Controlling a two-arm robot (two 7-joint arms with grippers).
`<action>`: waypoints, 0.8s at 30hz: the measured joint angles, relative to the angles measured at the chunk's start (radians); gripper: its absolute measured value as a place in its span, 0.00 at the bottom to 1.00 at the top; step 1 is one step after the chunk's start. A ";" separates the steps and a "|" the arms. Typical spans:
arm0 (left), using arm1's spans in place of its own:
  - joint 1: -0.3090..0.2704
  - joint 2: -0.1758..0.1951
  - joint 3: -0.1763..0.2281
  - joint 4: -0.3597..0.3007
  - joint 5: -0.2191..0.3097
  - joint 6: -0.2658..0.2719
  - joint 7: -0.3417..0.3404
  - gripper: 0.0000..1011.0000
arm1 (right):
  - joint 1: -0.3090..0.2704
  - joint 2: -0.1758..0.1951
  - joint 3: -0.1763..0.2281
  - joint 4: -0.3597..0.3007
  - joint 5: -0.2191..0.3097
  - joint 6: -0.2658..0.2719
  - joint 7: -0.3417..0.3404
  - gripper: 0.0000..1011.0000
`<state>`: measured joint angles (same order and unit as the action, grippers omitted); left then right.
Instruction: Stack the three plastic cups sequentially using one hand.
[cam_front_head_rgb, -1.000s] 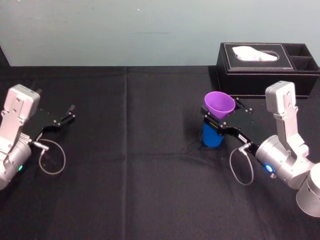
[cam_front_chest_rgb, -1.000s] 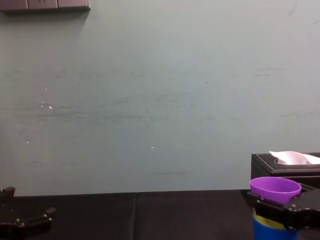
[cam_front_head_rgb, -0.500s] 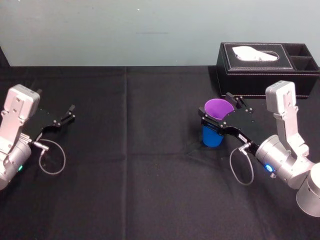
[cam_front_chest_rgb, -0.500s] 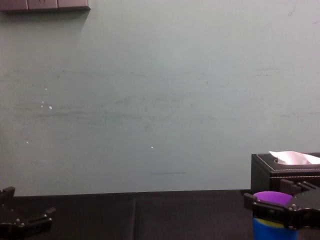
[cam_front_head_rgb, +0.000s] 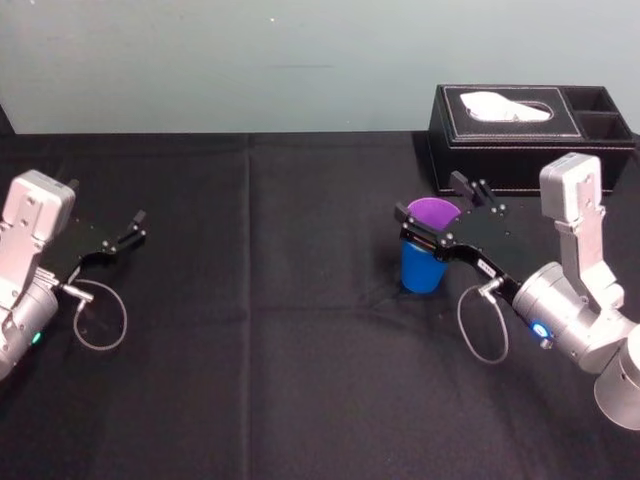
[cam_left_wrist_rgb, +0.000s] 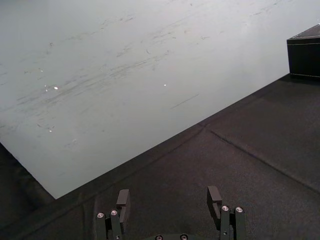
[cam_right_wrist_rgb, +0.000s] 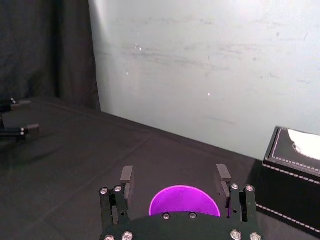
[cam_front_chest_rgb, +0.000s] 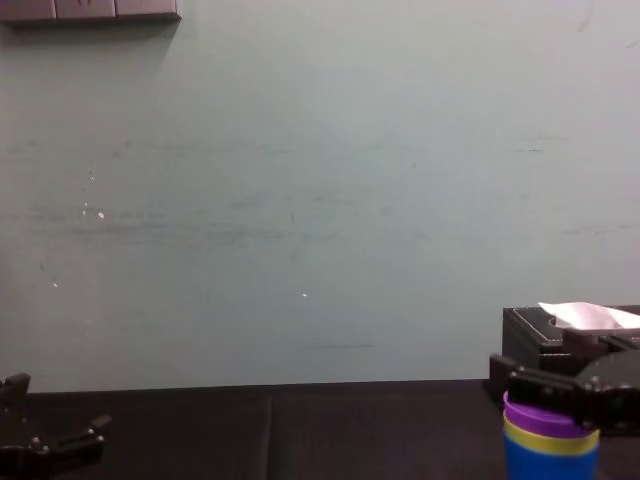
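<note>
Stacked cups (cam_front_chest_rgb: 550, 450), right end effector (cam_front_head_rgb: 431, 198) spread around purple cup (cam_right_wrist_rgb: 184, 201)

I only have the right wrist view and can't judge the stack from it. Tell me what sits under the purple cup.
Observer: Chest view: the purple cup is nested in a yellow-green cup, itself nested in a blue cup; just a rim band of each upper cup is exposed.
Operator: Report where the stack stands.
Observer: Head view: upright on the black cloth, nearer the robot than the black tissue box, with the right end effector open around its top.
Operator: Give me the left arm.
Observer: Left wrist view: the left end effector is open, nothing between its fingers, parked at the table's left.
</note>
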<state>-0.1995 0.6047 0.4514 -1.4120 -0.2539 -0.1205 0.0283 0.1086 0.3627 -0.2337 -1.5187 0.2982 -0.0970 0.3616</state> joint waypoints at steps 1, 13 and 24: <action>0.000 0.000 0.000 0.000 0.000 0.000 0.000 1.00 | -0.003 0.001 0.002 -0.007 0.001 0.000 0.000 0.99; 0.000 0.000 0.000 0.000 0.000 0.000 0.000 1.00 | -0.113 0.019 0.092 -0.135 0.046 0.005 -0.045 0.99; 0.000 0.000 0.000 0.000 0.000 0.000 0.000 1.00 | -0.203 -0.002 0.197 -0.151 0.053 -0.017 -0.117 0.99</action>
<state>-0.1995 0.6047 0.4514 -1.4120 -0.2539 -0.1205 0.0283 -0.0942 0.3611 -0.0368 -1.6694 0.3513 -0.1140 0.2450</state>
